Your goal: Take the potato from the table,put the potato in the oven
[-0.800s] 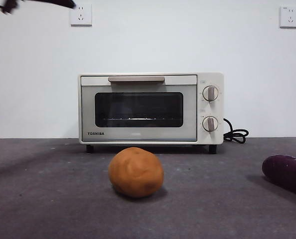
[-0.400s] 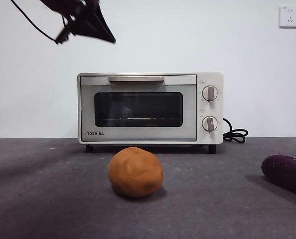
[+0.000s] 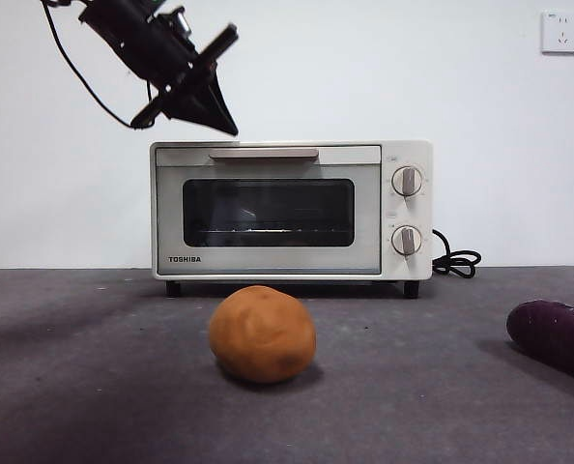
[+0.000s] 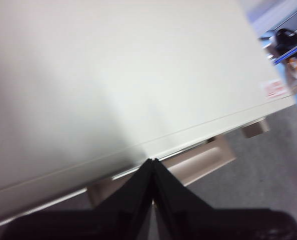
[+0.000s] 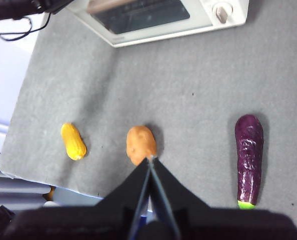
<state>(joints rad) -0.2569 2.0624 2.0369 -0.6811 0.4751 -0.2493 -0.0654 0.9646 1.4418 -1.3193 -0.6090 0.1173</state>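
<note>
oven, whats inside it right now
Through the oven window only a wire rack shows. The door is shut, and the dark glass hides the rest.

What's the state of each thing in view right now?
Oven: door closed, on the table.
Potato: loose on the table in front of the oven, untouched.
Purple vegetable: lying flat, untouched.
Yellow vegetable: lying flat near the table edge.
Left gripper: shut, empty, above the oven's top by the handle.
Right gripper: shut, empty, high above the potato.
</note>
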